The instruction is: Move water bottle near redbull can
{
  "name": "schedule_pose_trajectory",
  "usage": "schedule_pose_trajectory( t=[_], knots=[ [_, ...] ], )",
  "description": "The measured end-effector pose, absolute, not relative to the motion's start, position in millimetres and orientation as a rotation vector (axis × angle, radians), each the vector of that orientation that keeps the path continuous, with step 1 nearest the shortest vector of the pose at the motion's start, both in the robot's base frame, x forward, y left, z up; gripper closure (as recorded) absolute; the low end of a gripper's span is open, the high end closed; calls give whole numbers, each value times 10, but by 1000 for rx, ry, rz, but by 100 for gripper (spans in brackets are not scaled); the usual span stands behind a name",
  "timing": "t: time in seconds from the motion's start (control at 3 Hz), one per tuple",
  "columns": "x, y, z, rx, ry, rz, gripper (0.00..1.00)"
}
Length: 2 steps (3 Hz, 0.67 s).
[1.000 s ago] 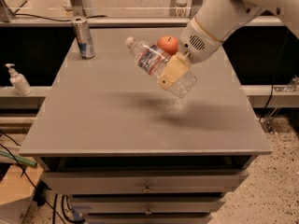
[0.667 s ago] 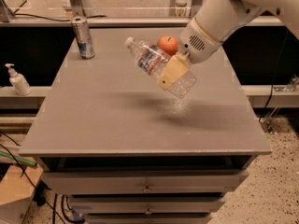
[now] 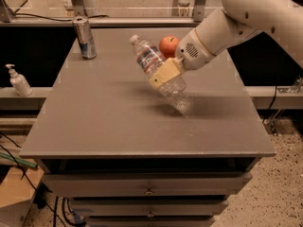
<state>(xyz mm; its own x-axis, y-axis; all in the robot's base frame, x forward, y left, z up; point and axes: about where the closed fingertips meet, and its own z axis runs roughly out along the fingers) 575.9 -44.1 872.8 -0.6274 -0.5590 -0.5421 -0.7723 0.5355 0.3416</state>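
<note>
My gripper [image 3: 164,74] is shut on the water bottle [image 3: 150,60], a clear crinkly bottle with a white cap and a red, white and blue label. The bottle is tilted, cap pointing up-left, held above the middle of the grey table [image 3: 94,122]. Its base hangs just over the tabletop. The redbull can [image 3: 84,37], silver with blue panels, stands upright at the table's back left corner, well to the left of the bottle. The white arm comes in from the upper right.
A red apple [image 3: 168,45] sits on the table just behind the gripper. A white pump dispenser bottle [image 3: 19,81] stands on a lower ledge at the left. Drawers run below the table's front edge. Cables lie on the floor at lower left.
The gripper and bottle have shifted slightly; otherwise the scene is nearly the same.
</note>
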Motion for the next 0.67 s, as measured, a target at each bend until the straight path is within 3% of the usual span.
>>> schedule_pose_trajectory(
  t=[0.67],
  knots=[
    [6278,-39,8582,-969,2465,870,100]
  ],
)
